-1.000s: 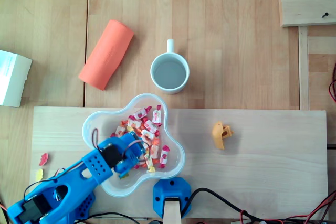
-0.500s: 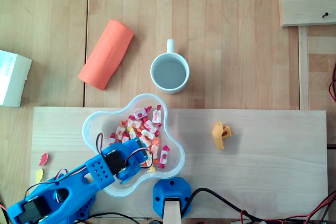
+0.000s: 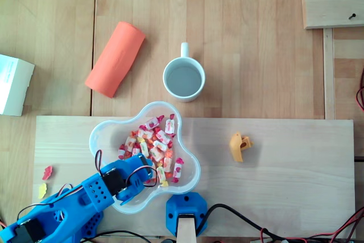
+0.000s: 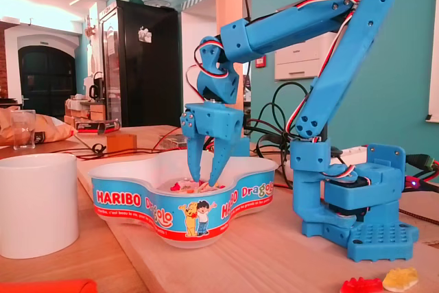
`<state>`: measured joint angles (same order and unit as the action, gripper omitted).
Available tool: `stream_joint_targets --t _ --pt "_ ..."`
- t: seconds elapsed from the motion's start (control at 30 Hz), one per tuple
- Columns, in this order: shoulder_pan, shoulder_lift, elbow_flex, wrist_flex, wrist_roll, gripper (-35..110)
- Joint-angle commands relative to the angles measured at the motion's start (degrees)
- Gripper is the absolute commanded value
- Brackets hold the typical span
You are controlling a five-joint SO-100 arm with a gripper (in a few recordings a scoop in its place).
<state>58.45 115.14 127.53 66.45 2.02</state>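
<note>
My blue gripper (image 3: 148, 176) (image 4: 206, 182) points down into a clear three-lobed Haribo bowl (image 3: 95, 136) (image 4: 158, 211), at its lower-left part in the overhead view. In the fixed view the two fingers stand apart, their tips just above the wrapped red-and-white candies (image 3: 154, 143) (image 4: 186, 186). I see nothing between them. Most candies lie up and to the right of the gripper in the overhead view.
A white mug (image 3: 183, 79) (image 4: 34, 204) stands beyond the bowl, an orange roll (image 3: 115, 58) to its left. A small orange piece (image 3: 240, 145) lies right of the bowl. Two gummies (image 3: 45, 179) (image 4: 381, 280) lie by the arm's base. A white box (image 3: 14, 83) sits at the left edge.
The arm has drawn back toward the lower left in the overhead view, and the gripper has moved only a little, still over the bowl's lower-left part.
</note>
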Motion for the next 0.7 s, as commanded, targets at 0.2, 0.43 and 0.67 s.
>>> stream_joint_targets --t 0.2,0.43,0.67 --pt "0.97 2.55 0.88 -0.09 0.70 17" --pt "0.97 2.55 1.67 -0.35 0.70 17" --pt "1.85 2.46 2.02 -0.44 0.09 18"
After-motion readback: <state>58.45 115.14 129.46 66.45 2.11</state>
